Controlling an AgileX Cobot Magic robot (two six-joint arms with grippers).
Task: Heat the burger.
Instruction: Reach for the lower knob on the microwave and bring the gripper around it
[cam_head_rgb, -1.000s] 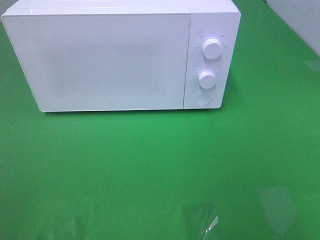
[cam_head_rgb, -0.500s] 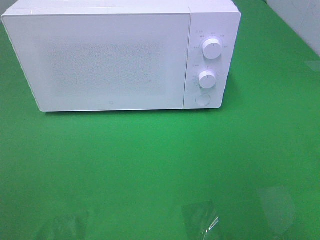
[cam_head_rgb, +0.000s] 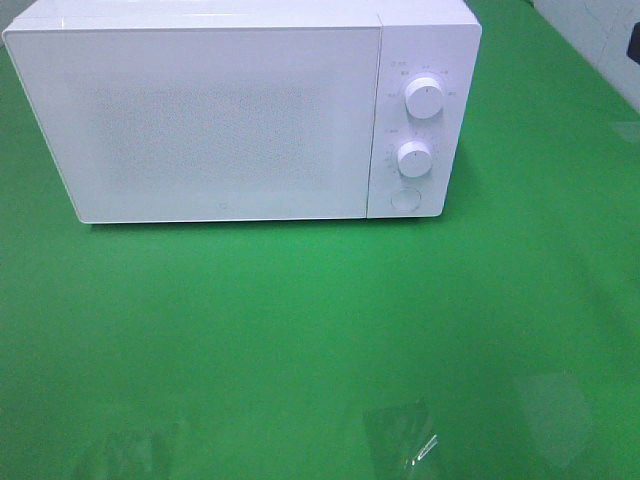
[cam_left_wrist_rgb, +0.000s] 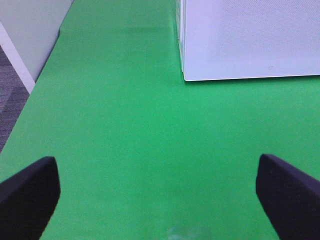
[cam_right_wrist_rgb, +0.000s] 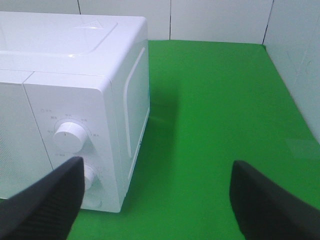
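Microwave (cam_head_rgb: 240, 110) sits on the green desk (cam_head_rgb: 300, 330), door closed. Left end effector (cam_left_wrist_rgb: 159, 195) and right end effector (cam_right_wrist_rgb: 157, 200) both released, holding nothing.

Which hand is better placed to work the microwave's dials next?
Probably the right. The right hand, open, is near the control end of the microwave, the upper dial just ahead. The left hand faces the far corner of the door.

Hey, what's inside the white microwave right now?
Nothing of the inside shows. The microwave has its door shut, and the door's white speckled panel hides the whole cavity, so its contents cannot be told.
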